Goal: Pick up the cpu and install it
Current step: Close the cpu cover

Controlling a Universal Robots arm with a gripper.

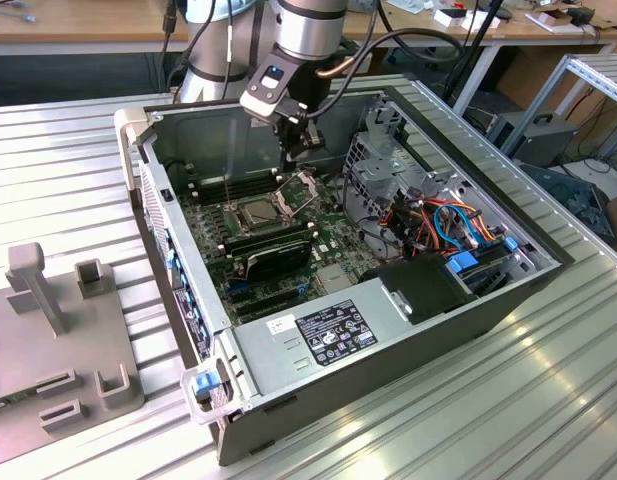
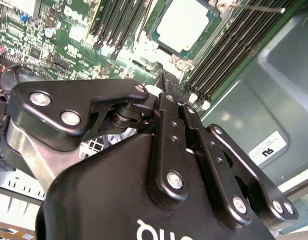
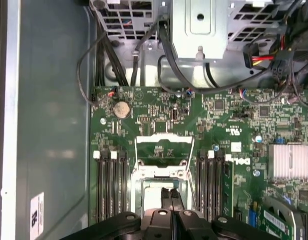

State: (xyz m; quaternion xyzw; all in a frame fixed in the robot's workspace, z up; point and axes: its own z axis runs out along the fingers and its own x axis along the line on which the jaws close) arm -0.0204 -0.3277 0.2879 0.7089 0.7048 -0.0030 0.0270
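Claw [image 3: 169,196] hangs inside the open computer case [image 1: 218,135] on the bench [image 1: 548,400], above the motherboard [image 3: 218,120]. Its fingers are pressed together with nothing between them. The cpu [image 2: 181,22] lies silver face up in the socket, with the retention frame [image 3: 161,150] hinged open. The claw is near the socket, not touching the cpu.

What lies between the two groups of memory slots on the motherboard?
The cpu, silvery face up, in the second wrist view; the first wrist view adds the open metal frame.
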